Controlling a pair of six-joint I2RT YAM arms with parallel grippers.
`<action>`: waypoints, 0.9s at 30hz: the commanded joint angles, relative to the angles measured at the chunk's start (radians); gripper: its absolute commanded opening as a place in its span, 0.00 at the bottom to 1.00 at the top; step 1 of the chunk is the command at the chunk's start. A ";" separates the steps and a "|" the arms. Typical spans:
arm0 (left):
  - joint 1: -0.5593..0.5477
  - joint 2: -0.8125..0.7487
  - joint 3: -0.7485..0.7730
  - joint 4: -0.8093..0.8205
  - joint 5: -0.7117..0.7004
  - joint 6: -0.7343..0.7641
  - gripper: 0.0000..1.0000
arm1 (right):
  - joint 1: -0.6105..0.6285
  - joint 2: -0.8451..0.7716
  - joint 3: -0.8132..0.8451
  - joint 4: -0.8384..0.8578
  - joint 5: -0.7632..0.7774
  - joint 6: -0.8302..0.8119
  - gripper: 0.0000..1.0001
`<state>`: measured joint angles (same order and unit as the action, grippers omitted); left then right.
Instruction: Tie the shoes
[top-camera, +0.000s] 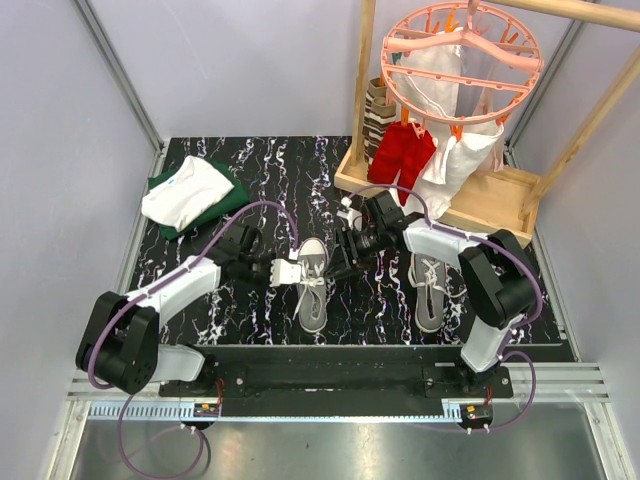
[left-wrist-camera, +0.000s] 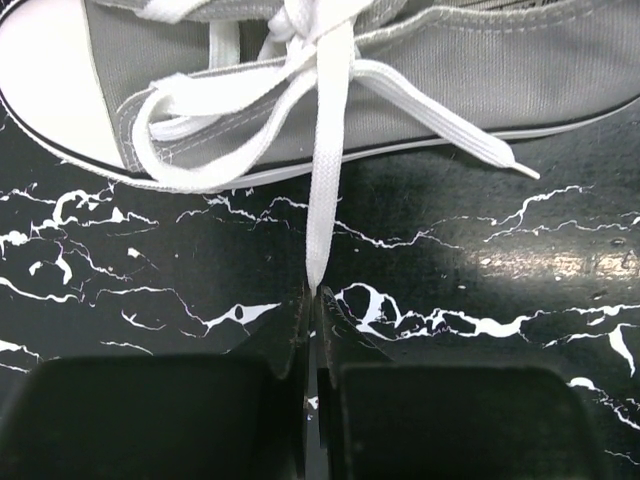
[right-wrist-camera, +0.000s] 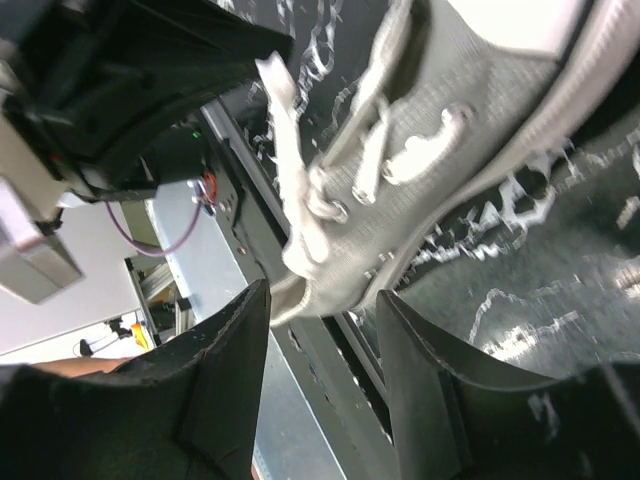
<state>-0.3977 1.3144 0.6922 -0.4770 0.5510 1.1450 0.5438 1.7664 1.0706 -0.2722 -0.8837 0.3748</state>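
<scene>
Currently the left gripper (left-wrist-camera: 312, 293) is pinching a white lace (left-wrist-camera: 322, 180) between its shut jaws; the lace is running taut from the fingertips toward 12 o'clock, up to the eyelets of the grey shoe (left-wrist-camera: 480, 60) lying across the top of the left wrist view. That shoe's white toe cap is sitting at 10 o'clock in that view, and a second lace end (left-wrist-camera: 500, 160) is trailing off the shoe's side onto the black marbled table (top-camera: 250, 160) toward 3 o'clock. From above, this shoe is lying near the middle of the table with its toe pointing to 12 o'clock, the left gripper sitting at its 9 o'clock and the right gripper (top-camera: 345, 262) just beside it at about 2 o'clock. In the blurred right wrist view, the right gripper's jaws are standing apart with the shoe's grey canvas and white lacing showing just beyond the gap; whether the fingers are touching it I cannot tell. The other shoe (top-camera: 430, 300) is resting at the first shoe's 3 o'clock, partly under the right arm. Folded white and green clothes (top-camera: 190, 195) are lying at the table's 10 o'clock, and a wooden rack (top-camera: 490, 190) with a pink hanger (top-camera: 460, 55) is standing at 2 o'clock.
</scene>
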 joint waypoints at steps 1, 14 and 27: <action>0.010 -0.023 -0.014 0.003 0.000 0.032 0.00 | 0.028 0.019 0.052 0.074 -0.044 0.064 0.56; 0.019 -0.030 -0.016 0.003 0.010 0.035 0.00 | 0.073 0.059 0.066 0.082 -0.031 0.076 0.52; 0.063 -0.089 0.052 -0.005 0.131 -0.175 0.40 | 0.076 0.051 0.057 0.080 -0.028 0.076 0.00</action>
<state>-0.3775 1.2861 0.6788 -0.4850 0.5755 1.1061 0.6090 1.8332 1.1065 -0.2115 -0.9073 0.4549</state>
